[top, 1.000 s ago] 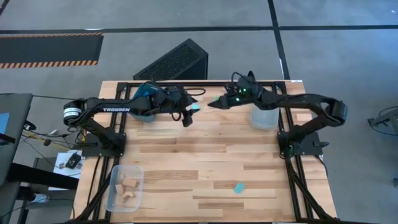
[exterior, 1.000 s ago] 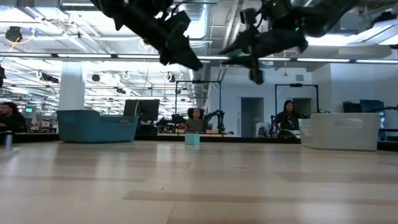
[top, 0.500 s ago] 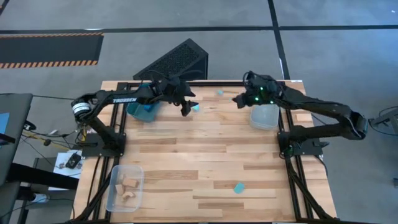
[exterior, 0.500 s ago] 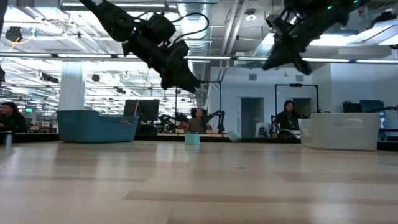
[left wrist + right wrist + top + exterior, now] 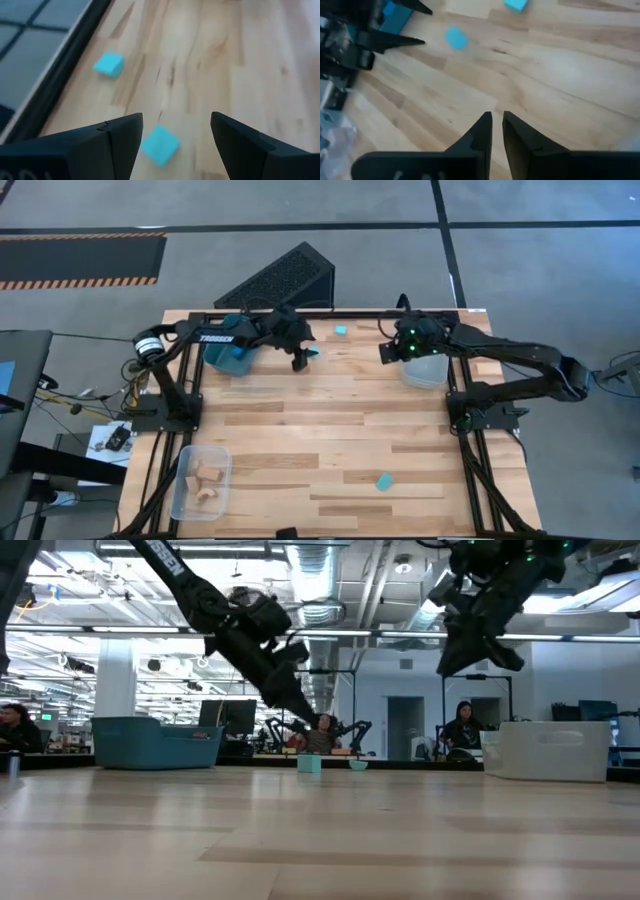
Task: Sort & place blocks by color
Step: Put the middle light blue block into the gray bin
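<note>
Three light cyan blocks lie on the wooden table. One cyan block (image 5: pixel 315 352) (image 5: pixel 160 145) rests flat just ahead of my left gripper (image 5: pixel 298 361) (image 5: pixel 175 135), which hangs above it, open, its fingers still well above the block. A second cyan block (image 5: pixel 341 331) (image 5: pixel 108 64) lies by the far edge. The third cyan block (image 5: pixel 384 481) lies near the front. My right gripper (image 5: pixel 385 352) (image 5: pixel 497 120) hovers at the far right, shut to a narrow slit with nothing in it.
A teal bin (image 5: pixel 232 356) stands at the far left behind my left arm. A clear bin (image 5: pixel 425 368) sits under my right arm. Another clear bin (image 5: pixel 202 480) with tan wooden blocks stands at the near left corner. People sit in the room beyond the table.
My right gripper has let go of the cyan block it carried; the block has dropped by the far edge and slid a little left. That gripper has drawn back toward the right and tipped downward. My left gripper has sunk toward the cyan block in front of it.
</note>
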